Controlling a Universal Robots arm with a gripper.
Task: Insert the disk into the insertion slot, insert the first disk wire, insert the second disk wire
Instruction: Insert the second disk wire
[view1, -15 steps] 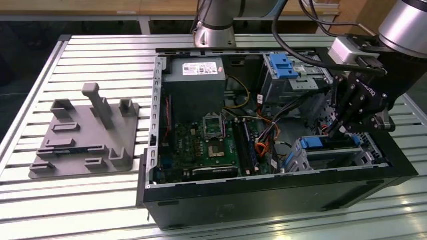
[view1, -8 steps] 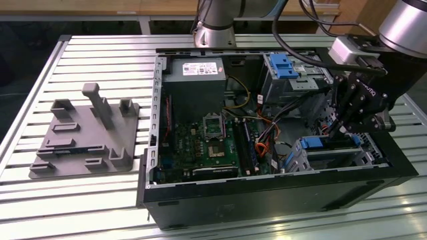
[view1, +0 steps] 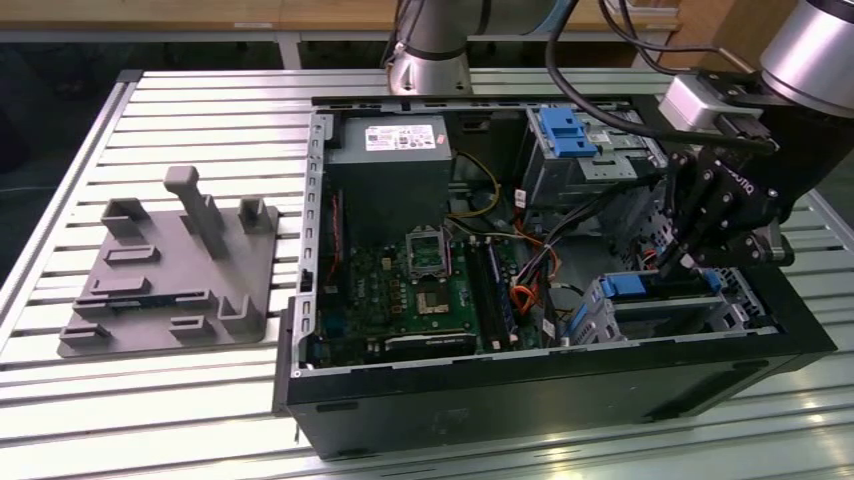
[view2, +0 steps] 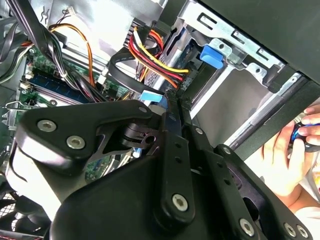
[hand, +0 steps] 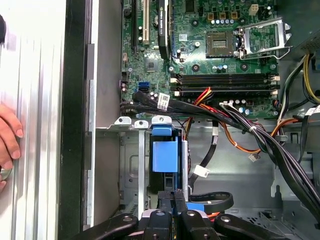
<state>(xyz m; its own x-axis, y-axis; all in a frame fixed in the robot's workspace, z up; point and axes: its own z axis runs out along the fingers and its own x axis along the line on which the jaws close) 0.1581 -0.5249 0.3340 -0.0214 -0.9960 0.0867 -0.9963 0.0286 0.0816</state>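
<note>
The disk's blue carrier (view1: 625, 288) sits inside the insertion slot (view1: 694, 312), the low silver cage at the case's corner on the exterior view's right. In the first wrist view the blue carrier (hand: 165, 152) lies between the cage's metal walls (hand: 129, 165). My gripper (view1: 675, 266) points down into the case just above the carrier. Its fingers (hand: 172, 197) are nearly closed, with the carrier's thin blue edge pinched between them. In the second wrist view the fingertips (view2: 172, 102) touch a blue edge (view2: 152, 97). Loose black cables with white tags (hand: 202, 170) hang beside the cage.
A taller grey bay with a blue latch (view1: 566, 135) stands behind the cage. Red, yellow and black wire bundles (hand: 225, 112) cross the motherboard (view1: 414, 290). A person's hand (hand: 7, 137) rests on the table beside the case. A grey fixture (view1: 174, 270) lies at the exterior view's left.
</note>
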